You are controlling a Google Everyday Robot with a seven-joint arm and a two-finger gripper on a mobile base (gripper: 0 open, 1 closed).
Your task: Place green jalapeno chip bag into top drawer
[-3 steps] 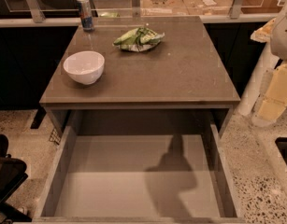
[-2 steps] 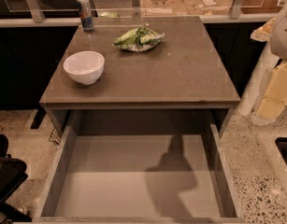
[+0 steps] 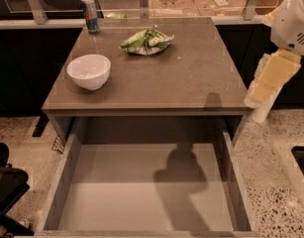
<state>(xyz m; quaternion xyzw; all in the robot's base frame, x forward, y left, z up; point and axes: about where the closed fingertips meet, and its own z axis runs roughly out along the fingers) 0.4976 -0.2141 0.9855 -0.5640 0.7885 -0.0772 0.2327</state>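
Camera view: the gripper (image 3: 268,83) hangs beside the table's (image 3: 191,78) right edge, I cannot tell how its jaws stand; one green jalapeno chip bag (image 3: 146,41), one bowl (image 3: 89,71), one can (image 3: 90,15), one top drawer (image 3: 122,192)

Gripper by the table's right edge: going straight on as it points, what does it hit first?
The gripper points down, slightly left, beside the table. Probably the open top drawer comes first; depth is unclear, so it could clip the table edge.
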